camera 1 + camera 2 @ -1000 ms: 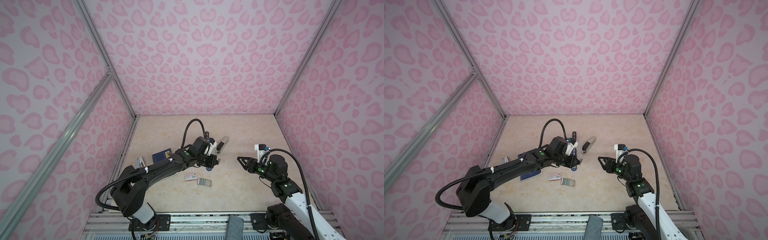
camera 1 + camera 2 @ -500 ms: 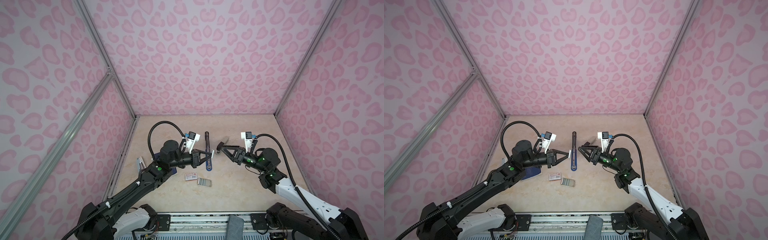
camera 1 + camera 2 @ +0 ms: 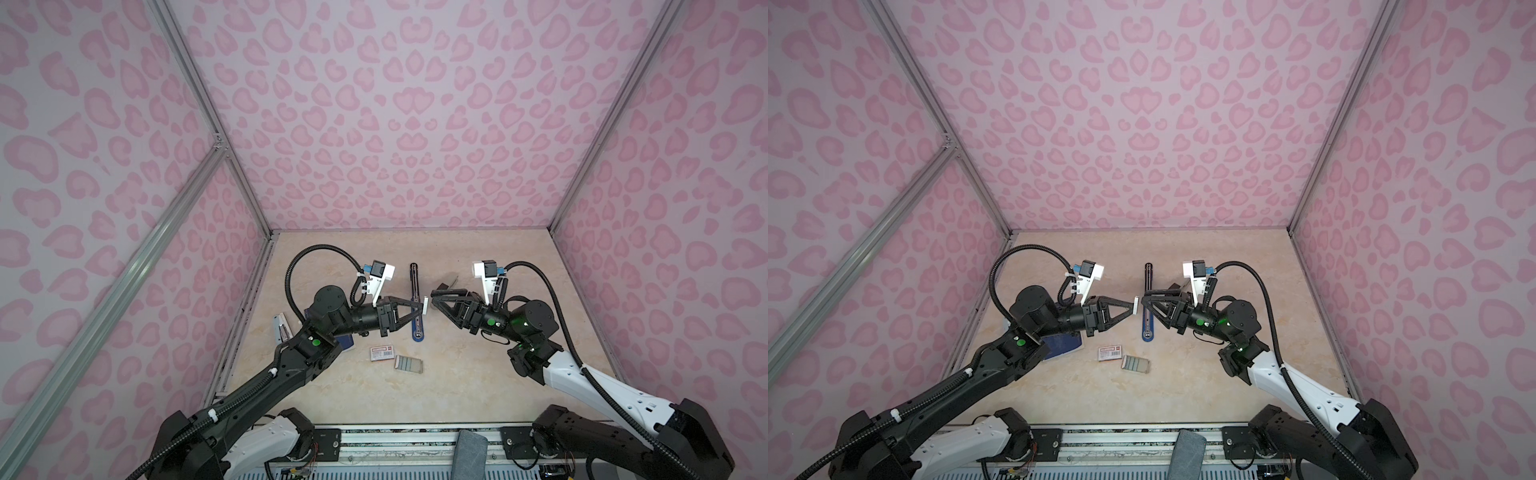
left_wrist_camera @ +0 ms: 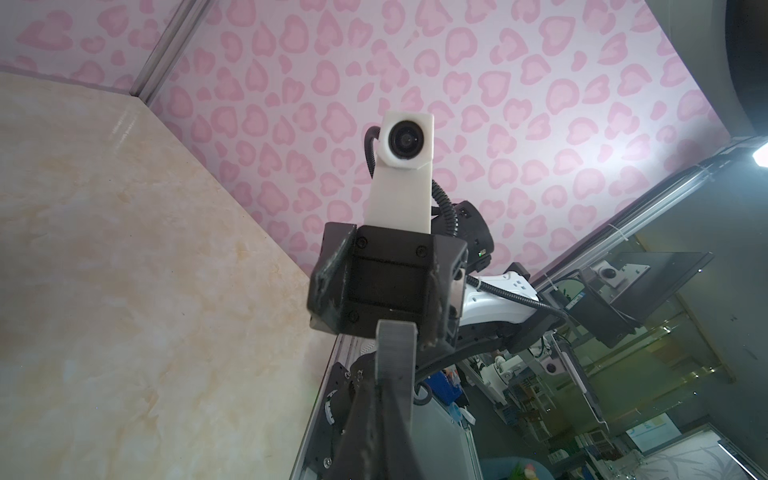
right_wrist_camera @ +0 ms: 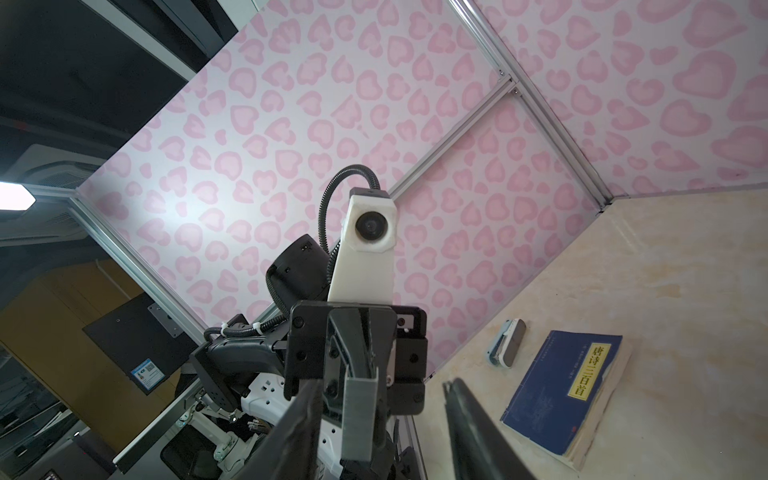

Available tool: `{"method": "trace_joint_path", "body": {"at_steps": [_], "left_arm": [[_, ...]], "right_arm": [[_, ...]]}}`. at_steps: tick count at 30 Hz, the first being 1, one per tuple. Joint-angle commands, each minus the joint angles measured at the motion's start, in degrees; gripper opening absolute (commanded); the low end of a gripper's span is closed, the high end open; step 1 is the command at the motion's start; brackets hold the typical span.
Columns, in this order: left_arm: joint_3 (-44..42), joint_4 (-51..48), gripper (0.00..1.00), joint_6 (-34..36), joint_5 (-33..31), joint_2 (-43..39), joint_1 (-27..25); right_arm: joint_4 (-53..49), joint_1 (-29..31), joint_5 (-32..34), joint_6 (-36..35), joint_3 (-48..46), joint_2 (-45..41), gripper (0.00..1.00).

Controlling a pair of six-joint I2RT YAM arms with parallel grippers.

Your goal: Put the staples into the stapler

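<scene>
- Right wrist view shows one strip of staples (image 5: 359, 419) up in the air, pinched tight in the closed left hand (image 3: 420, 306).
- right hand (image 3: 433, 300) sits about half open right at the strip, gripping nothing. Looks like a handover to me.
- stapler (image 3: 417, 331) lies opened flat on the tabletop (image 3: 478, 395) below. Picking's done, loading isn't.

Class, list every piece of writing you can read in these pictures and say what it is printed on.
"唐诗三百首": yellow label on the dark blue paperback book.
Small white cardboard box with red label and barcode: print too small to read.
Blue sticker on the black panel outside: blurred, unreadable.
</scene>
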Motion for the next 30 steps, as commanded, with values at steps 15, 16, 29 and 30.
{"method": "trace_joint_path", "body": {"at_steps": [15, 16, 29, 30], "left_arm": [[-0.52, 3.82, 0.03, -1.0, 0.6, 1.03, -0.03], [-0.58, 3.83, 0.03, -0.93, 0.61, 0.99, -0.03], [-0.87, 3.56, 0.03, -0.66, 0.0, 1.03, -0.03], [-0.78, 3.56, 0.03, -0.68, -0.01, 1.03, -0.03]], "right_arm": [[3.21, 1.81, -2.1, -0.12, 1.76, 3.04, 0.38], [3.59, 1.8, -2.23, 0.0, 1.66, 3.2, 0.36], [6.34, 1.83, -3.46, 1.6, 1.26, 4.27, 0.2], [6.35, 1.81, -3.59, 1.59, 1.22, 4.2, 0.19]]}}
